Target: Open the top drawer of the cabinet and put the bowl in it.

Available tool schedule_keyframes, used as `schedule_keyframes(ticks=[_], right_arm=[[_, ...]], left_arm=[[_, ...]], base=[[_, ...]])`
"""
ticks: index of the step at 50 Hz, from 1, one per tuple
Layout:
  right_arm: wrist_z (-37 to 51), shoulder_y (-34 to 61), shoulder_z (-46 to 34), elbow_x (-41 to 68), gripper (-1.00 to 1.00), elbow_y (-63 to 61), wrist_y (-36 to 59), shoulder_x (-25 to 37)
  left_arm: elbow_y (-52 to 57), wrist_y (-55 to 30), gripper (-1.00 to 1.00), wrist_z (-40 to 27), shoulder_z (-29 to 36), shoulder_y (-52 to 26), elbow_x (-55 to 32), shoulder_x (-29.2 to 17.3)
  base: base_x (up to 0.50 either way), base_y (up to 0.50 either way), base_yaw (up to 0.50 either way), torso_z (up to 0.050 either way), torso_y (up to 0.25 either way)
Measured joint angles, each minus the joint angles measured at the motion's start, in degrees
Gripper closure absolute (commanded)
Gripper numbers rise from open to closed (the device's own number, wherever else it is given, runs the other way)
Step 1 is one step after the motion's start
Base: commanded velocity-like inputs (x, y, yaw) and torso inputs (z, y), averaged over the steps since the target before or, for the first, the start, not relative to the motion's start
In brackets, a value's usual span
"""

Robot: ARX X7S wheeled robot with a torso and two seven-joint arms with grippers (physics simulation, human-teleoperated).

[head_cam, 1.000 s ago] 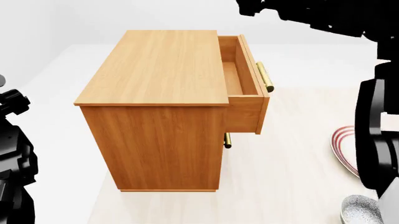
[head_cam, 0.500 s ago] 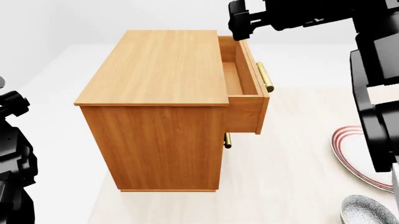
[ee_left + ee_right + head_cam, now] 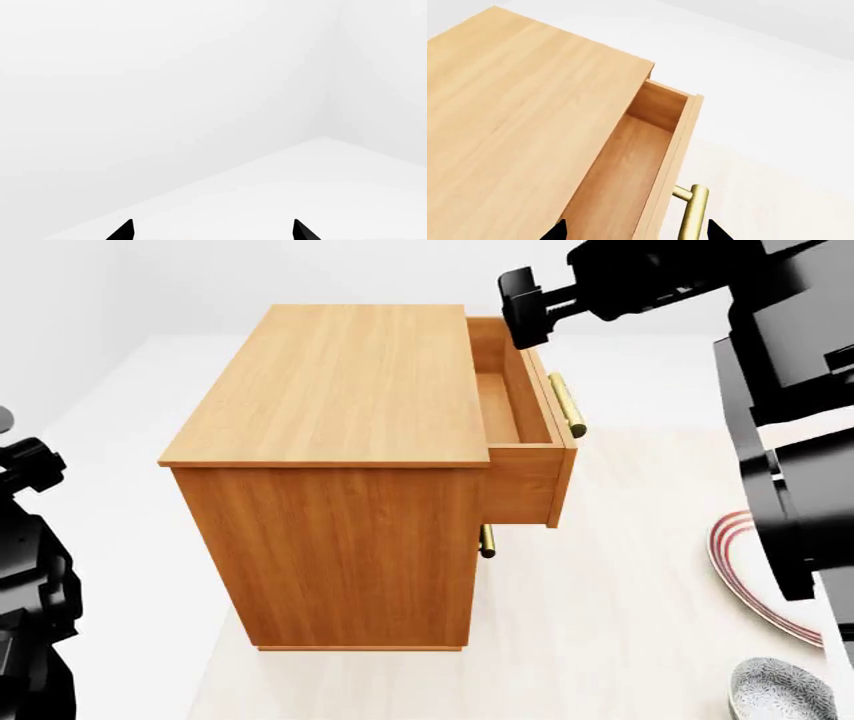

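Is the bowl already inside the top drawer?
No. In the head view the bowl sits on the floor near the plate, and the open top drawer shows only bare wood inside.

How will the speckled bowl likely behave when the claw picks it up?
The bowl looks rigid and glazed, so probably slippery and chippable. Its thin rim suits a pinch grasp, though it may tilt. Standing upright on the floor by the plate, it seems unlikely to roll.
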Motion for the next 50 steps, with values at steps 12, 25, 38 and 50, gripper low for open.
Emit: schedule_keyframes(ticks=[12, 25, 38, 50], right_arm=[[-1.1, -0.5, 1.8, -4.7, -1.00, 1.7, 0.1, -1.0], [-1.9, -2.0, 6.4, -9.4, -1.00, 2.2, 0.7, -1.5], [-2.6, -3.9, 9.4, -14.0, -1.00, 2.4, 0.7, -1.9], [-2.9, -5.9, 11.4, -16.4, -1.00, 2.4, 0.4, -2.1]], left_arm=[[0.0, 0.1, -1.00, 0.0, -0.1, 0.2, 0.0, 0.0], [0.0, 0.2, -1.00, 0.0, -0.2, 0.5, 0.0, 0.0], [0.0, 0.3, -1.00, 0.0, -0.3, 0.6, 0.0, 0.0], [0.0, 0.3, -1.00, -0.1, -0.3, 0.8, 0.0, 0.1]], base=[[0.00, 0.00, 0.00, 0.000, 0.000], [0.00, 0.00, 0.00, 0.000, 0.000], [0.00, 0.00, 0.00, 0.000, 0.000], [0.00, 0.00, 0.00, 0.000, 0.000]])
